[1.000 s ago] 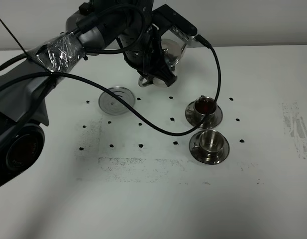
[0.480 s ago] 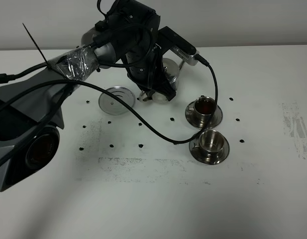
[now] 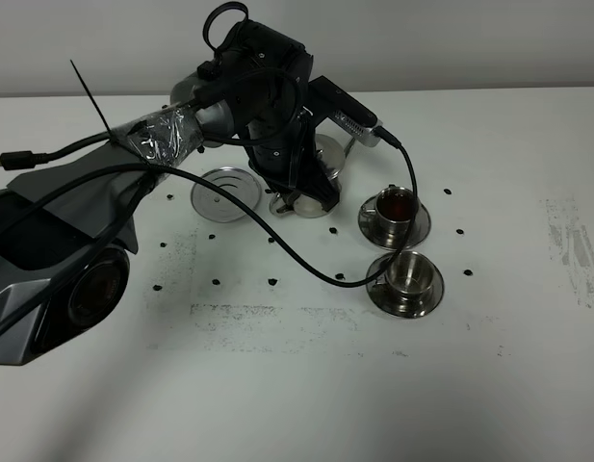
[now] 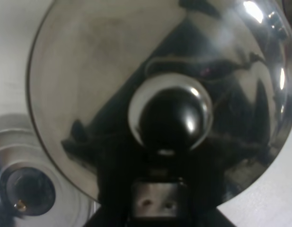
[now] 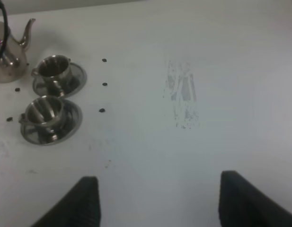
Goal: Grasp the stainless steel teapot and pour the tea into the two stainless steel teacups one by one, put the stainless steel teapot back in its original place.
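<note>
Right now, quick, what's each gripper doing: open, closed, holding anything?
Left gripper: closed on the stainless steel teapot, as far as shows; its fingers are mostly hidden.
Right gripper: open, holding nothing.

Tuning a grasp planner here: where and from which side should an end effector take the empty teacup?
Probably its side handle, from above on the exterior view's left: the empty teacup stands upright on its saucer with the handle jutting that way. A black cable hangs close by.
</note>
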Controlling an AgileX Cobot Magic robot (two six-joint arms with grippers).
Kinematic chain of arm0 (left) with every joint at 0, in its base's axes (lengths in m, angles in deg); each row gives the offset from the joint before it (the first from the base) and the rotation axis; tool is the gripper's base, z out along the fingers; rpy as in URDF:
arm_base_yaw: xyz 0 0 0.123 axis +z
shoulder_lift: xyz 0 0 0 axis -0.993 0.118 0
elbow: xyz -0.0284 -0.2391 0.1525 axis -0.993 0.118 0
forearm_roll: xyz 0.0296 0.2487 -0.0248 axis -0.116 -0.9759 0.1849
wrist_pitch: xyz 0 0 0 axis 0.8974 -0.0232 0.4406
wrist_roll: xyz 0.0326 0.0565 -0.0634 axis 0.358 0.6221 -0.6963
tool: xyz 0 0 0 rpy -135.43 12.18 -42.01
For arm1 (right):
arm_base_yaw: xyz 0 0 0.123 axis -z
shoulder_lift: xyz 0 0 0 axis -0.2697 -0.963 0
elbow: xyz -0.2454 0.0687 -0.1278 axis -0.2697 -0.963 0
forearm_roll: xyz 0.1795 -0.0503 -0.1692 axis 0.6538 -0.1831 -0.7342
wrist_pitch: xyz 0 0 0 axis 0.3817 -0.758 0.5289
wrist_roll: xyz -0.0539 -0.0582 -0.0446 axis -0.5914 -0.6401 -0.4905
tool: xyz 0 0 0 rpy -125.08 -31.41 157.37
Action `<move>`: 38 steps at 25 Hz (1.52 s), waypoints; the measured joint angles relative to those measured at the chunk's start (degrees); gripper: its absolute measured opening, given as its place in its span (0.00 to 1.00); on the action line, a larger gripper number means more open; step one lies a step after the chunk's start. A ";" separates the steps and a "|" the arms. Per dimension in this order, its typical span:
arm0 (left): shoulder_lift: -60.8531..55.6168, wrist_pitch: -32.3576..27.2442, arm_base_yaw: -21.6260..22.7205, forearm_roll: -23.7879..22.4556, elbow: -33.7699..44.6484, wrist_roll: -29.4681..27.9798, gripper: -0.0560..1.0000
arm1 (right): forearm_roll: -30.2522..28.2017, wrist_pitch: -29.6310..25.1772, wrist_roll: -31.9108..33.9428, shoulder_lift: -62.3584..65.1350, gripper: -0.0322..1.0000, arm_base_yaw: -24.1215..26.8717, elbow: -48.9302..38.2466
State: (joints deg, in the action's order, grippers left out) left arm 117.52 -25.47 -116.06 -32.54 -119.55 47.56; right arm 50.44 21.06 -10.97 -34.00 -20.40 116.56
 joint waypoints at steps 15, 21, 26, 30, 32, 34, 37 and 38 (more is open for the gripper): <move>-3.41 -1.83 0.00 0.44 0.00 0.75 0.23 | 0.00 0.00 0.00 0.00 0.54 0.00 0.00; -8.83 -3.89 0.06 -0.51 0.00 1.14 0.23 | 0.00 0.00 0.00 0.00 0.54 0.00 0.00; -11.57 -3.93 0.06 -3.28 0.00 1.14 0.23 | 0.00 0.00 0.00 0.00 0.54 0.00 0.00; -12.79 -3.93 0.06 -4.63 0.00 0.90 0.23 | 0.00 0.00 0.00 0.00 0.54 0.00 0.00; -13.31 -3.93 0.06 -4.55 0.00 0.54 0.23 | 0.00 0.00 0.00 0.00 0.54 0.00 0.00; -14.04 -3.93 0.10 -3.83 0.30 0.48 0.23 | 0.00 0.00 0.00 0.00 0.54 0.00 0.00; -16.66 -3.93 0.10 -2.34 4.62 0.99 0.23 | 0.00 0.00 0.00 0.00 0.54 0.00 0.00; -18.34 -3.76 0.10 -1.69 7.45 1.12 0.23 | 0.00 0.00 0.00 0.00 0.54 0.00 0.00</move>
State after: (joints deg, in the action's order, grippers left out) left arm 99.19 -29.23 -115.96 -34.22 -112.10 48.68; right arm 50.44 21.06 -10.97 -34.00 -20.40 116.56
